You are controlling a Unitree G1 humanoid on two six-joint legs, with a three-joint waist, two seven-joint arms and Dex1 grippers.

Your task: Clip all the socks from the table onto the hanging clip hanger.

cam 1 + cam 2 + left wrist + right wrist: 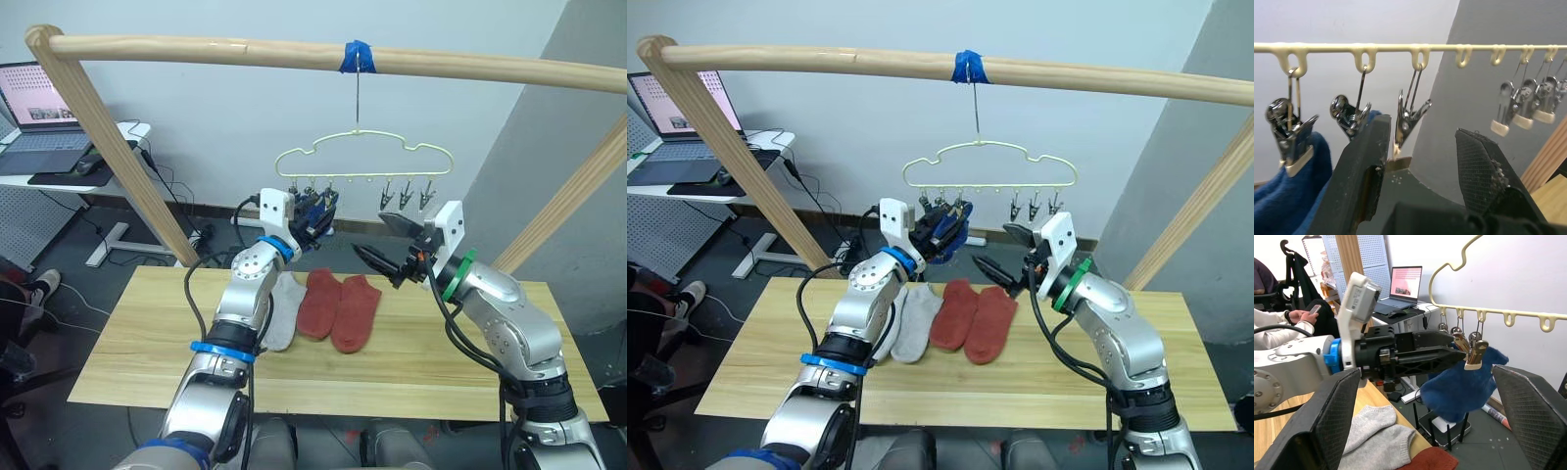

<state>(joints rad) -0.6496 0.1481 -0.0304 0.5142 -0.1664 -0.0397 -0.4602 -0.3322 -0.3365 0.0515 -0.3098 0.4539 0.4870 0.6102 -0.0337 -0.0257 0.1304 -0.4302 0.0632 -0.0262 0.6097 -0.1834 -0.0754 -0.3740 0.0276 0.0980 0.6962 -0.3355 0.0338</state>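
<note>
Blue socks (1462, 384) clipped on clip hanger (362, 157).
Left gripper (1422, 161) parted, empty, beside clips; right gripper (384, 243) wide open, empty, at 3 o'clock.

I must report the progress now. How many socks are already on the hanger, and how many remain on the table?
Done: blue fabric already hangs from clips of the clip hanger; I cannot tell whether it is one sock or two. In hand: the left gripper is at those clips, fingers open; the right gripper is open, holding nothing. Left: two rust red socks and grey socks lie on the table.
</note>
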